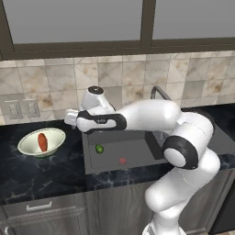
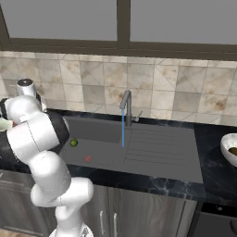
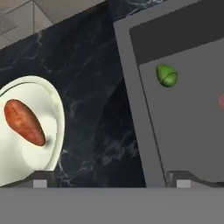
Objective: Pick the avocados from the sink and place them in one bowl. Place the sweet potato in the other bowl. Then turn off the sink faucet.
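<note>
The gripper (image 3: pixel 111 183) has its fingers (image 3: pixel 40 181) spread wide and empty above the dark counter (image 3: pixel 98 127), with the sweet potato (image 3: pixel 24 122) lying in the pale bowl (image 3: pixel 54 109) beyond one finger and the green avocado (image 3: pixel 166 75) in the sink (image 3: pixel 188 131) beyond the other.

A: In our hand view the pale cream-green glossy bowl (image 3: pixel 52 109) runs off the left edge, so we get only part of its rim. The dark grey rectangular sink (image 3: pixel 131 87) is cut at the right edge, and the tiny flat red spot (image 3: pixel 221 101) with it.

B: From our left base view the white arm covers most of the dark grey gooseneck faucet (image 1: pixel 158 92). On the right base view a second bowl (image 2: pixel 230 149) is cut by the right edge; something dark lies inside, too small for us to tell.
</note>
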